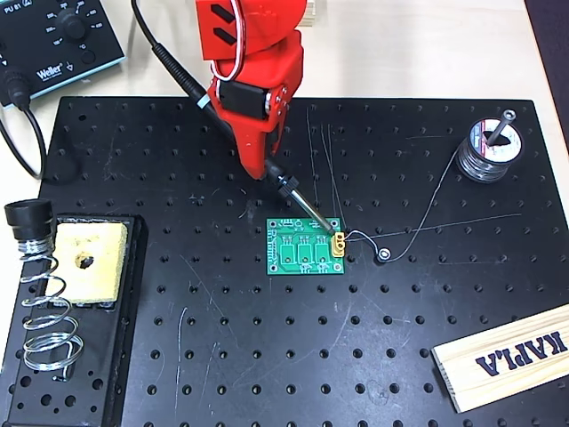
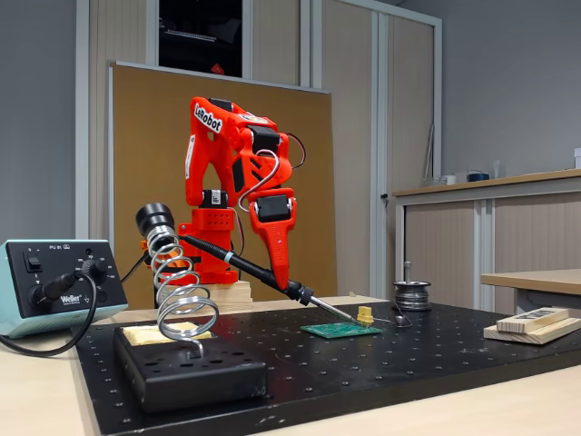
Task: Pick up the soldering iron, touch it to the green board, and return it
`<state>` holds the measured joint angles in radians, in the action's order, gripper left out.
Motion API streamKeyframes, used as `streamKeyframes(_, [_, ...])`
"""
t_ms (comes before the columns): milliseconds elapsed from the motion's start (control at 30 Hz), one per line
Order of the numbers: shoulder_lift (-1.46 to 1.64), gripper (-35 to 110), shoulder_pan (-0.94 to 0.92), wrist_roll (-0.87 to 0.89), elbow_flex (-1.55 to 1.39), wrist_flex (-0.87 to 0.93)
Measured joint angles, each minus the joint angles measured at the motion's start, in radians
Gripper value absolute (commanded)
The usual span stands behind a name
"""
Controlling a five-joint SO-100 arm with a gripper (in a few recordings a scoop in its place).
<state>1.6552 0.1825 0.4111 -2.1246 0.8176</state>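
Observation:
My red gripper (image 1: 260,162) (image 2: 280,275) is shut on the soldering iron (image 1: 286,185) (image 2: 259,272), a slim black tool with a black cord running off to the upper left. The iron slants down to the right, and its thin metal tip rests at the yellow connector (image 1: 339,243) on the right edge of the green board (image 1: 306,247) (image 2: 341,331). The small board lies flat in the middle of the black perforated plate (image 1: 293,347).
A coil-spring stand (image 1: 44,311) (image 2: 177,291) with a yellow sponge (image 1: 89,260) sits at the left. The solder station (image 1: 53,40) (image 2: 54,282) is at the far left, a solder spool (image 1: 489,147) with loose wire is on the right, and a wooden block (image 1: 507,356) lies at the lower right.

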Motion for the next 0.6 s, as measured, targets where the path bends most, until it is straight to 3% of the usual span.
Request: streamKeyframes(600, [-0.003,0,-0.011,-0.003,0.015,0.017])
